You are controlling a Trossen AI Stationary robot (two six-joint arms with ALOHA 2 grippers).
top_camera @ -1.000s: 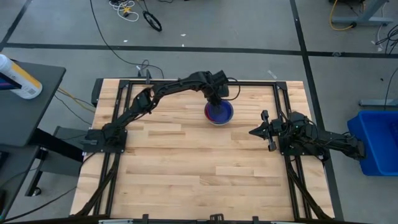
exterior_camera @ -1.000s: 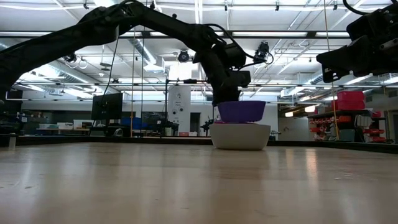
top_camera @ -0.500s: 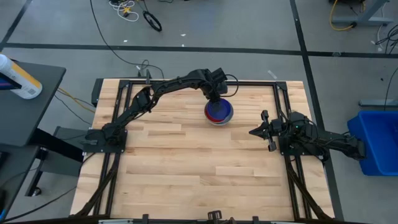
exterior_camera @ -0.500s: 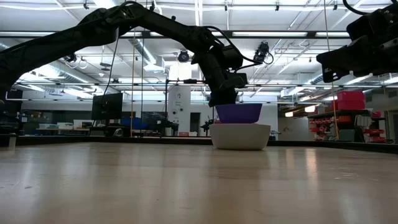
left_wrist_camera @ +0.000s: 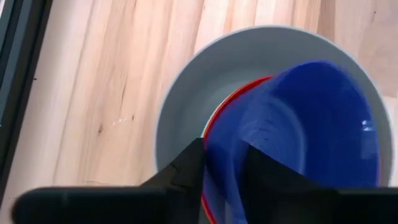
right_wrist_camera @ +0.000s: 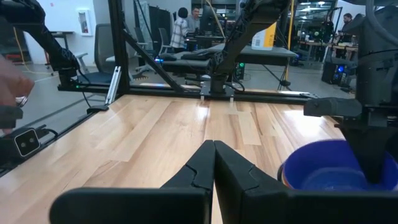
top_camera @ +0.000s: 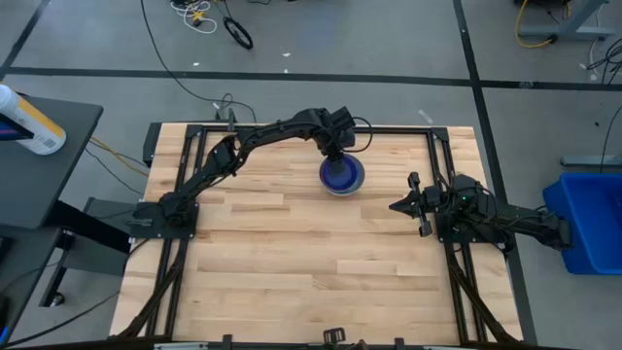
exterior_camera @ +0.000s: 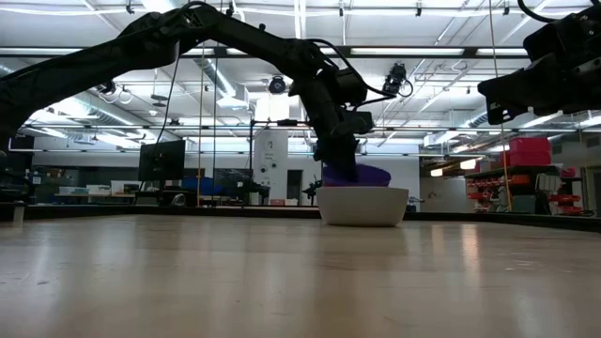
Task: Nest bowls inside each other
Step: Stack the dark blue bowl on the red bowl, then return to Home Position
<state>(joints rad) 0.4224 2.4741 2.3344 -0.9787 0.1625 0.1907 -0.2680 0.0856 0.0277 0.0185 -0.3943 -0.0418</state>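
Observation:
A grey bowl (exterior_camera: 363, 207) stands at the far middle of the table with a red bowl (left_wrist_camera: 219, 115) nested in it. The dark blue bowl (top_camera: 341, 175) lies on top in the stack, tipped to one side in the low view (exterior_camera: 372, 176). My left gripper (left_wrist_camera: 224, 168) points steeply down over the stack's far-left rim, open, one finger inside the dark blue bowl and one outside. My right gripper (top_camera: 394, 206) waits shut above the table's right side, level, pointing left past the near side of the stack. My left gripper straddles the dark blue bowl's rim (left_wrist_camera: 225, 146) from above, one finger inside the bowl and one outside. Whether either finger touches the rim I cannot tell. The bowl rests tilted in the red bowl.
Black frame rails (top_camera: 194, 146) run along the table's left and right sides. A blue bin (top_camera: 588, 219) stands beyond the right edge and a dark side table with a bottle (top_camera: 29, 122) beyond the left. Bare wood (top_camera: 311, 262) spreads toward the near edge.
The dark blue bowl, held level above the grey bowl a second ago, has dropped down into the stack and tipped to one side. My left gripper has kept its place over the stack's rim.

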